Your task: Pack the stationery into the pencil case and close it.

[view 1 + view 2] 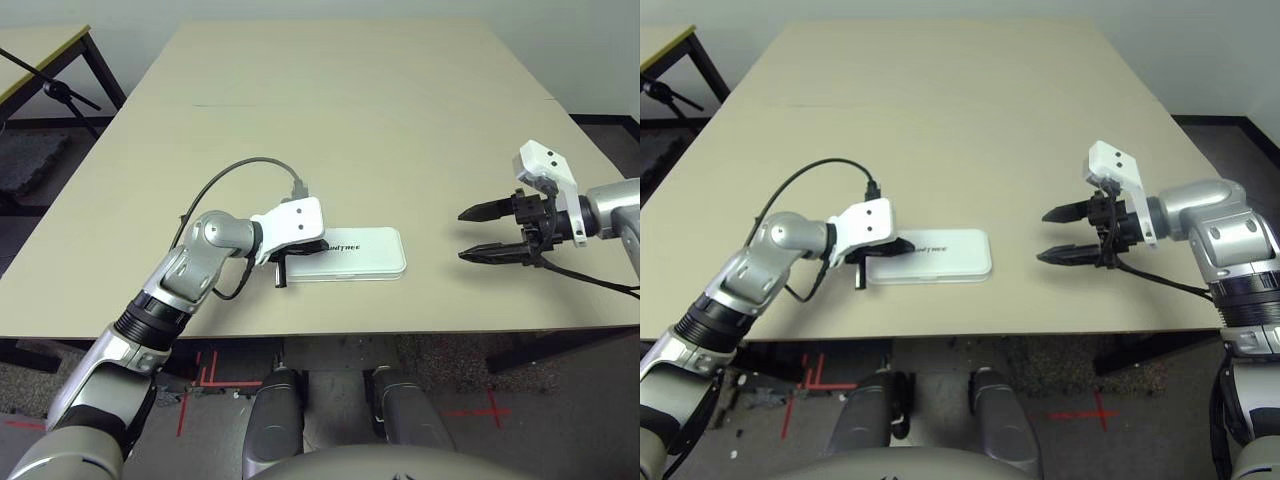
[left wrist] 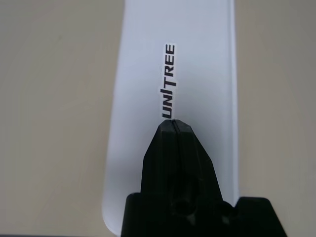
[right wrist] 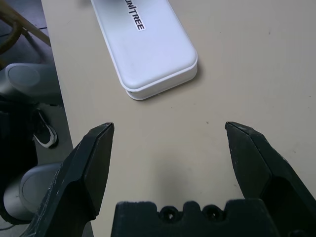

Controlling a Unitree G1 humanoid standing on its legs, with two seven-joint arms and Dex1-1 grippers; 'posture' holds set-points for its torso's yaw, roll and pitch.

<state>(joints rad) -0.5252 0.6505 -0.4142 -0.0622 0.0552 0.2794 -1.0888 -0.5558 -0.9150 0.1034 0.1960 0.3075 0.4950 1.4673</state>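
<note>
The white pencil case (image 1: 355, 253) lies flat near the table's front edge with its lid down, the dark "UNITREE" lettering (image 2: 169, 81) showing on top. My left gripper (image 2: 174, 123) is shut and rests its fingertips on the lid at the case's left end. My right gripper (image 1: 485, 233) hovers open to the right of the case, apart from it, with nothing between its fingers (image 3: 98, 148). The highlighter, marker and small grey block are out of view.
The beige table (image 1: 360, 110) stretches bare behind and around the case. A cable (image 1: 235, 175) loops over my left wrist. A second table with a black stand (image 1: 45, 85) stands at the far left.
</note>
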